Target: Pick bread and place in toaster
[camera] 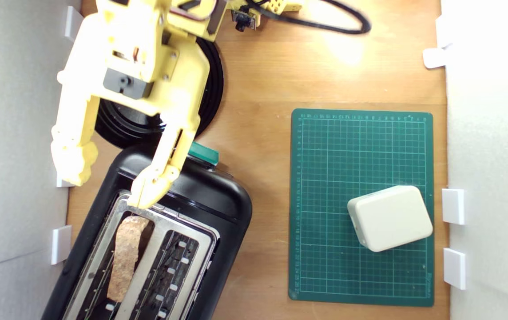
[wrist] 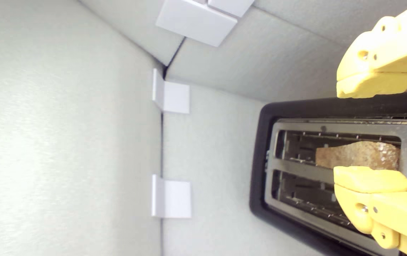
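Standing on edge in the toaster's [camera: 156, 249] slot nearer the exterior view's left, at the lower left of that frame: bread [camera: 126, 258], crust up. Spread wide high above the toaster's top plate, gripping nothing: yellow gripper [camera: 107, 189], one fingertip [camera: 147, 195] over the slot's end by the bread, the other off the toaster's edge. Partly hidden under the arm at upper left: black plate [camera: 209, 89]. Resting on the green cutting mat [camera: 360, 155] at right: cream box [camera: 389, 218].
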